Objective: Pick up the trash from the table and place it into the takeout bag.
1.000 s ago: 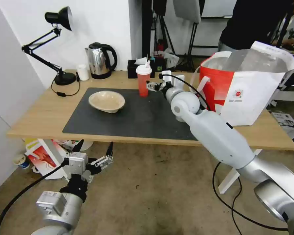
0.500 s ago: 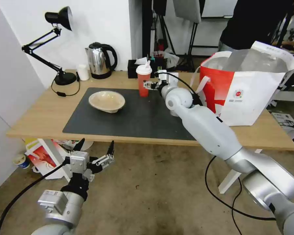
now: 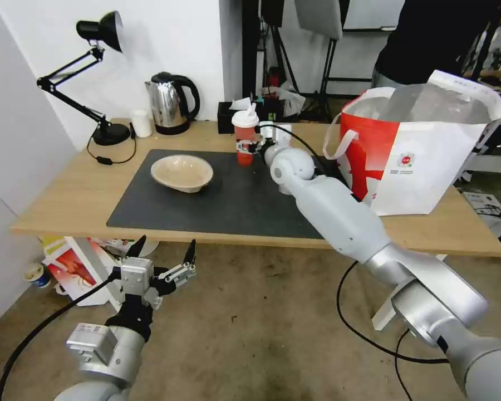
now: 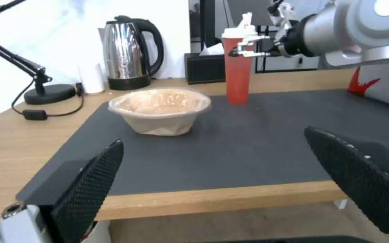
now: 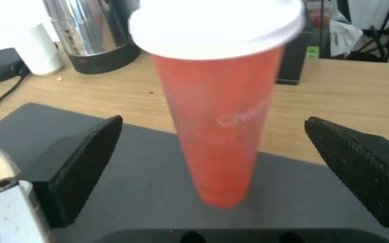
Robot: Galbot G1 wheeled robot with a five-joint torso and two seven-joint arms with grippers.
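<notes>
Light-wood table (image 3: 72, 195), dark grey matte mat (image 3: 228, 200): shallow crinkled beige bowl (image 3: 182, 172), then smooth tall red cup with white lid (image 3: 245, 138) upright. My right gripper (image 3: 247, 147) wide open, fingers flanking cup, not touching. Left gripper (image 3: 161, 259) open, empty, in front of table edge. Boxy foil-lined white-red takeout bag (image 3: 423, 161) far right.
</notes>
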